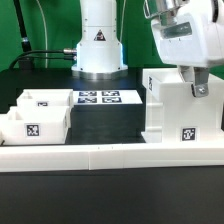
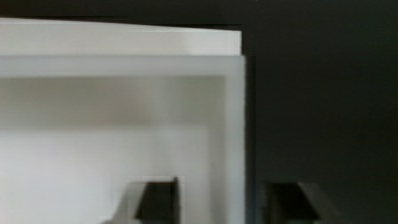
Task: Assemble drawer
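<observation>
The drawer's white casing [image 1: 180,105] stands on the exterior view's right, with a tag low on its front. Two small white trays [image 1: 38,118] sit on the exterior view's left. My gripper [image 1: 200,90] is at the casing's top edge on the exterior view's right. In the wrist view the casing's thin upright wall [image 2: 231,130] runs between my two fingers [image 2: 157,200]. The jaws stand on either side of the wall with a narrow dark gap showing, so the gripper [image 2: 224,203] is open and holds nothing.
The marker board [image 1: 100,98] lies flat to the right of the rear tray, in front of the robot's base [image 1: 98,45]. A long low white rail [image 1: 110,153] runs along the front edge. Black table surface surrounds the parts.
</observation>
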### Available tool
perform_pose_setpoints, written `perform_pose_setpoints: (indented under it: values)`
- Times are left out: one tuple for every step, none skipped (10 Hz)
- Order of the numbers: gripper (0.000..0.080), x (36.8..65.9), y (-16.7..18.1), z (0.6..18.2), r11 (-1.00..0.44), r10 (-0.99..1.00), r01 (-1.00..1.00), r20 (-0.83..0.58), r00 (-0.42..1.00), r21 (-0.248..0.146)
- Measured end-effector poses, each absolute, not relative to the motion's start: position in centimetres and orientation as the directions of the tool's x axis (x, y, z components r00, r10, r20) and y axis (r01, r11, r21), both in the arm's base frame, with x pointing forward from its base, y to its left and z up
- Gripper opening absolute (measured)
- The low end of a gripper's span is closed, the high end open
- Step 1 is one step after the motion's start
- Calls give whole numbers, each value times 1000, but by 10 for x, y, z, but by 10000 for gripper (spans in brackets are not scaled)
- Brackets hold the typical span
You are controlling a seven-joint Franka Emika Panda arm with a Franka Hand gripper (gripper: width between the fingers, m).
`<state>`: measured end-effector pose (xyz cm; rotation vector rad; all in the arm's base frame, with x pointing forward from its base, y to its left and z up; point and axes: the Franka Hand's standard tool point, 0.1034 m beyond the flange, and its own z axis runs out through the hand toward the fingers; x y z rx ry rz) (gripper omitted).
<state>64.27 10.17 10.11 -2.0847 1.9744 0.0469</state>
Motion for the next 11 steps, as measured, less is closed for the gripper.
perform_pose_setpoints:
  values:
    - [432, 643, 102, 102, -36, -976, -984, -206, 72, -174]
    - [432, 644, 102, 103, -36, -976, -983, -206, 73, -177]
    - [565, 645, 102, 103, -37, -976, -983, -205, 74, -179]
    - [623, 645, 102, 103, -37, -976, -983, -205, 74, -180]
    - [644, 645, 102, 104, -37, -976, -983, -205, 74, -180]
    - [644, 645, 102, 104, -37, -976, -983, -205, 75, -180]
    - [648, 644, 102, 104, -64, -974, -982, -203, 101, -180]
    - [648, 639, 101, 108, -134, -965, -976, -202, 168, -173]
    - [649, 635, 99, 117, -170, -958, -967, -197, 207, -187]
    - [649, 627, 95, 129, -219, -946, -953, -193, 259, -209]
    - [649, 618, 89, 142, -247, -937, -942, -191, 292, -227]
